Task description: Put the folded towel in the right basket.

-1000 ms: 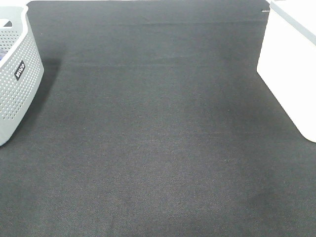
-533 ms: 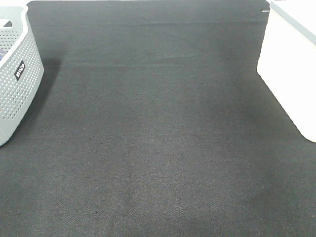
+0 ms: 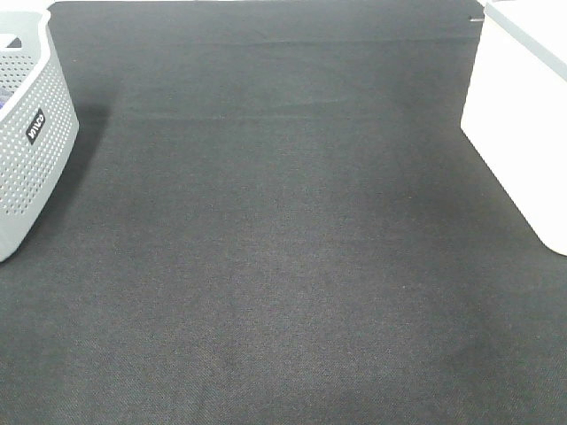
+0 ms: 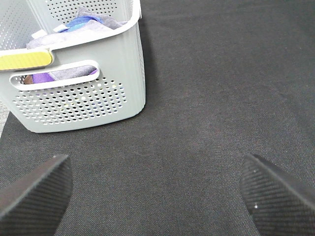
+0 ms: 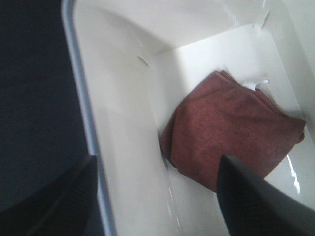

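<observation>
The black mat (image 3: 283, 248) covers the whole work surface in the high view; its far edge shows as a straight line at the top, and the broad middle stretch between the two baskets lies open. The right basket (image 3: 523, 115), white and smooth-walled, stands at the mat's right edge and runs out of frame. The left basket (image 3: 27, 150), grey and perforated, stands at the left edge and is also cut off by the frame; a small dark label (image 3: 34, 126) sits on its side. The folded towel (image 5: 231, 132), reddish brown, lies on the floor of the right basket, against one inner wall (image 5: 123, 123) and near a corner. The right gripper (image 5: 157, 201) hangs above it with its jaws spread wide and nothing between them; one finger sits over the mat outside the basket's rim (image 5: 81, 98), the other over the interior, above the near edge of the towel. Contact with the towel cannot be confirmed. The left gripper (image 4: 156, 194) is likewise spread wide and empty, over bare mat just beside the left basket. That basket holds loose blue, grey and purple laundry (image 4: 83, 24), and a yellow strip (image 4: 24, 60) lies along its rim above the handle slot.
</observation>
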You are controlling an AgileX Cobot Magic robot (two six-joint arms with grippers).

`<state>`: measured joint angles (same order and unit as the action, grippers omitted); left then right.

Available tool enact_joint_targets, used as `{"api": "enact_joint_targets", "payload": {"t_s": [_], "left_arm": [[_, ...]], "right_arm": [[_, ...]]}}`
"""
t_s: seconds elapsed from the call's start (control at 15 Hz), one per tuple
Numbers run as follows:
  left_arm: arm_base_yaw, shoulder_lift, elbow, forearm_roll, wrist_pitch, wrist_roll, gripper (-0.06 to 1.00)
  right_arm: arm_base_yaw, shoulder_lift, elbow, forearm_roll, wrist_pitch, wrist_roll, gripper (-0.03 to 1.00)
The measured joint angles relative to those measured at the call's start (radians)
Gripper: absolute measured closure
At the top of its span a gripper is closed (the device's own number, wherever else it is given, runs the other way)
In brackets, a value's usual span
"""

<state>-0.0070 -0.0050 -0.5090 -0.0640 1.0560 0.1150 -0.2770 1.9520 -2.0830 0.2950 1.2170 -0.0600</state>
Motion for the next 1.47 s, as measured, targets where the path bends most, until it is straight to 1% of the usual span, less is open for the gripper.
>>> {"api": "enact_joint_targets", "payload": {"t_s": [0.13, 0.33, 0.47, 0.6, 0.67, 0.73, 0.87, 0.93, 1.07, 1.13, 1.2, 1.4, 1.47], "left_arm": [[0.000, 0.000, 0.000, 0.000, 0.000, 0.000, 0.07], [0.000, 0.000, 0.000, 0.000, 0.000, 0.000, 0.07], [0.000, 0.000, 0.000, 0.000, 0.000, 0.000, 0.07], [0.000, 0.000, 0.000, 0.000, 0.000, 0.000, 0.07], [0.000, 0.000, 0.000, 0.000, 0.000, 0.000, 0.07], [0.000, 0.000, 0.000, 0.000, 0.000, 0.000, 0.07], [0.000, 0.000, 0.000, 0.000, 0.000, 0.000, 0.07], [0.000, 0.000, 0.000, 0.000, 0.000, 0.000, 0.07], [0.000, 0.000, 0.000, 0.000, 0.000, 0.000, 0.07], [0.000, 0.000, 0.000, 0.000, 0.000, 0.000, 0.07], [0.000, 0.000, 0.000, 0.000, 0.000, 0.000, 0.07], [0.000, 0.000, 0.000, 0.000, 0.000, 0.000, 0.07], [0.000, 0.000, 0.000, 0.000, 0.000, 0.000, 0.07]], "right_arm": [[0.071, -0.035, 0.000, -0.040, 0.000, -0.001, 0.31], [0.199, -0.099, 0.007, -0.133, -0.001, 0.001, 0.31], [0.250, -0.174, 0.077, -0.154, -0.002, 0.001, 0.31], [0.253, -0.284, 0.211, -0.162, -0.003, 0.001, 0.31], [0.253, -0.339, 0.287, -0.187, -0.003, 0.001, 0.31], [0.253, -0.428, 0.423, -0.223, -0.003, 0.001, 0.31], [0.253, -0.555, 0.597, -0.237, -0.003, 0.001, 0.31], [0.253, -0.555, 0.597, -0.237, -0.003, 0.001, 0.31], [0.253, -0.681, 0.781, -0.248, -0.003, 0.001, 0.31], [0.253, -0.797, 0.933, -0.256, -0.002, 0.001, 0.31], [0.253, -0.797, 0.933, -0.256, -0.002, 0.001, 0.31], [0.253, -0.965, 1.154, -0.258, -0.002, 0.001, 0.31], [0.253, -1.056, 1.240, -0.258, -0.002, 0.001, 0.31]]}}
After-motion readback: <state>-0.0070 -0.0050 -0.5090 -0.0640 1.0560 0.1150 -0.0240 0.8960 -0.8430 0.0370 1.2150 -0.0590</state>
